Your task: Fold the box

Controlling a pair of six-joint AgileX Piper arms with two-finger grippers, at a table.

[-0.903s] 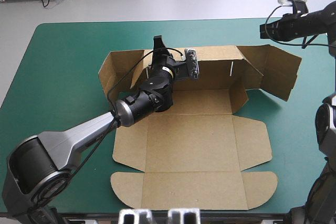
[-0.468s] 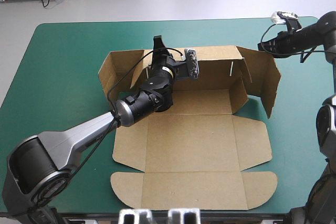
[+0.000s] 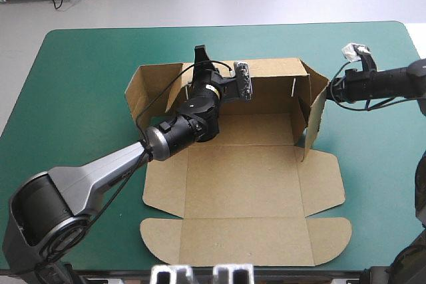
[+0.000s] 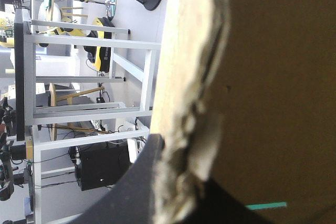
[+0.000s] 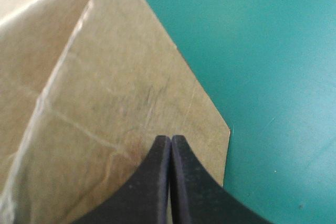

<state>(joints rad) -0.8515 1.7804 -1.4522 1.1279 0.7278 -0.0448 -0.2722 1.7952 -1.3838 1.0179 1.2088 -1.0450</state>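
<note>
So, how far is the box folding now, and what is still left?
The box already has its back wall standing, the left gripper shut on its top edge. In hand: the right gripper, fingers shut, presses the right side flap nearly upright. Left: the near panels lie flat on the table, and no side wall is tucked in yet.

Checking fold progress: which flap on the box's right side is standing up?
The far flap, where the right gripper touches: it stands nearly on edge, while the middle flap and the rounded near flap lie flat.
</note>
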